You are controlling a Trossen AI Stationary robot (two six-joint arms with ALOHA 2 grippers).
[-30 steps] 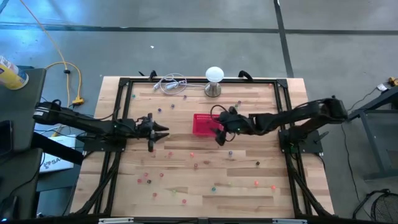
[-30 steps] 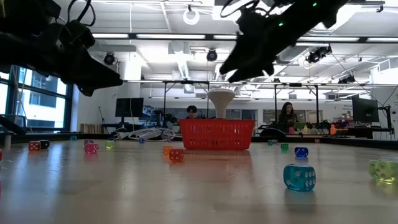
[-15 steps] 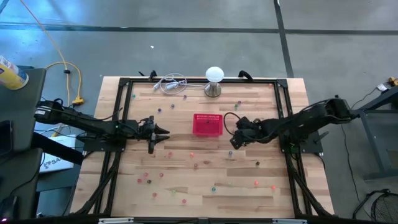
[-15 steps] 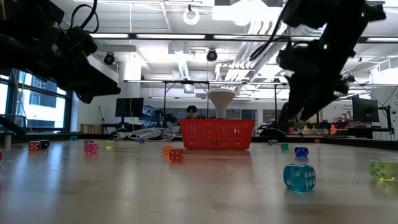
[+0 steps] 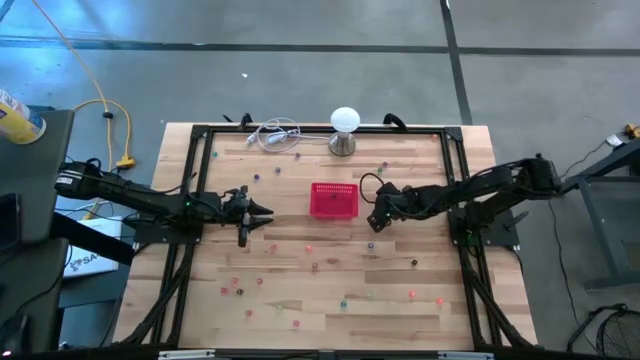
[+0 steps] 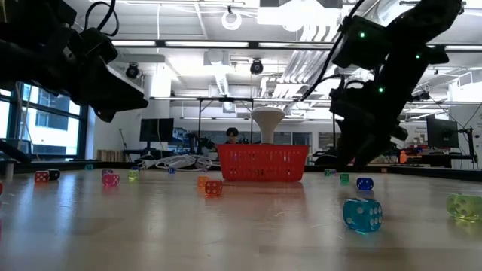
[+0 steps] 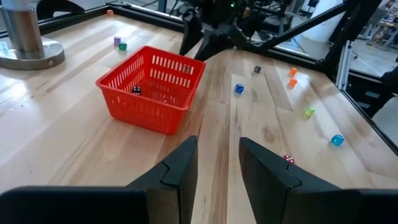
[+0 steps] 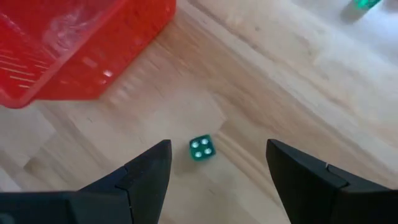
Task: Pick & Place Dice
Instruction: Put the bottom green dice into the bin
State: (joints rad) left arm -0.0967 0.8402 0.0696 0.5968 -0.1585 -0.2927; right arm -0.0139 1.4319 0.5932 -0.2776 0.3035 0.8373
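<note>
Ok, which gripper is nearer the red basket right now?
Right. The right gripper hangs open just off the red basket, over a green die. The left gripper waits farther off on the opposite side.

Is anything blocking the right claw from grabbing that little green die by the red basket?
Nothing visible. The right gripper hangs open right over the green die, with only the die on the wood showing between its fingers. The red basket sits off to one side, apart from the die.
</note>
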